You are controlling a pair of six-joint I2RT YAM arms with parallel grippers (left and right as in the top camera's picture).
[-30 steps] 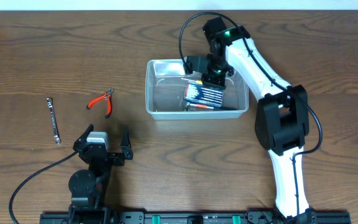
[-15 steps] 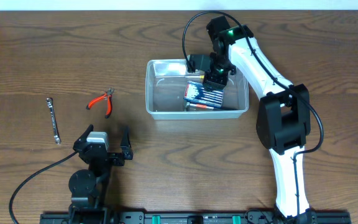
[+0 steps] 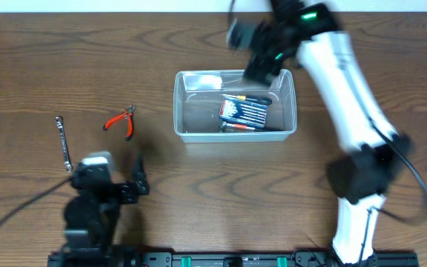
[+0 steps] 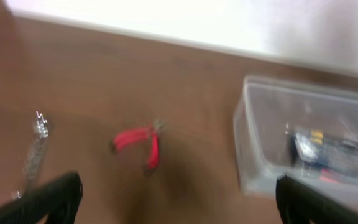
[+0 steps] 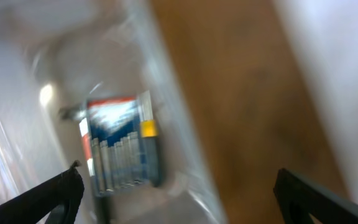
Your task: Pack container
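Overhead: the container [image 3: 199, 111] sits flat on the wood table [image 3: 50, 59], about mid-table and toward the far side. The red pliers [image 3: 121, 120] are well off to its left w/ a wrench [image 3: 64, 142] further left again. IMO this tub is light, thin-walled and a bit flexy, prob slick too, so squeezing a long wall would just bow it. I'd pinch the rim at a rounded corner or on a short end, where it's stiffest. It's clear, rectangular, thin-lipped, and only has a blue-and-white bit pack [image 3: 243, 113] and a screwdriver lying in its right half, so weight-wise that's basically nothing. The right gripper [image 3: 262, 67] is a blur over the tub's far rim. The left gripper [image 3: 113, 174] is well to the near-left of the tub. Left wrist: the container [image 4: 247, 143] is off to the right w/ frosty see-through walls and the bit pack [image 4: 328, 152] showing through them. The pliers [image 4: 138, 142] and wrench [image 4: 35, 146] lie to its left. The left gripper [image 4: 185, 205] has its fingers spread wide, nothing between them. Right wrist: blurry, looking down into the container [image 5: 179, 137], bit pack [image 5: 120, 149] on the floor against the wall. The right gripper [image 5: 179, 199] is also spread wide, empty, above the tub and not touching it afaict.
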